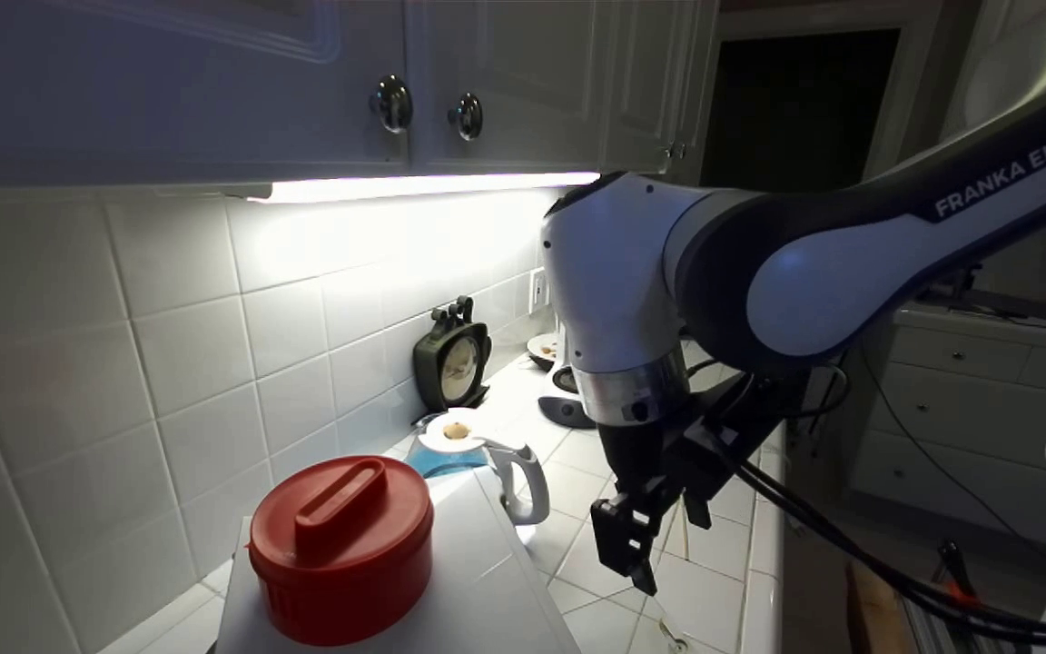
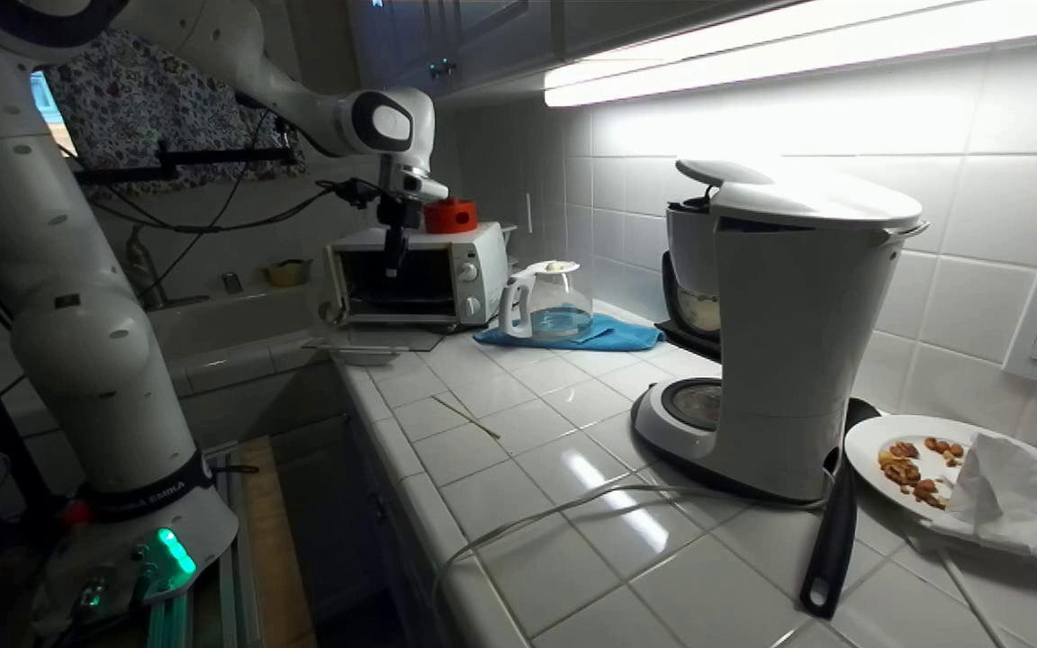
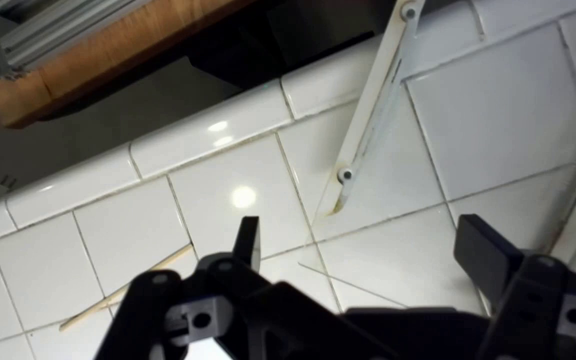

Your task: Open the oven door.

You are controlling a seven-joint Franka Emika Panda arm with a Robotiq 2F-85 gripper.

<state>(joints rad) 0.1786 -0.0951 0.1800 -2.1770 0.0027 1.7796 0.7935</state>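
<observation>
Tabletop (image 2: 554, 576): we see white tiles between a wall edge and a robot-side edge.
Arm (image 2: 104, 360): it stands off the robot-side edge and reaches over the far end, presumably so we can work from above.
Oven (image 2: 489, 279): it sits at the far edge and faces along the tabletop, which we think leaves dropping room in front.
Coffee maker (image 2: 798, 360): it stands by the wall edge, out of our way.
Oven door (image 2: 406, 340): it lies swung down before the oven near the robot-side edge, its handle (image 3: 368, 107) seeming to jut past; we judge the task done, and weight alone should hold it.
Blue cloth (image 2: 617, 335): it lies near the wall edge, probably to catch drips.
Carafe (image 2: 562, 297): it stands upright on the blue cloth, we suppose for dry footing.
Red tub (image 1: 341, 563): it rests on top of the oven, likely to spare tabletop room.
Pincer (image 3: 365, 245): it hangs near the handle, fingers spread wide and holding nothing, as we judge no grip remains to make.
Stick (image 3: 95, 307): it lies loose, nearer the robot-side edge; we can tell no purpose.
</observation>
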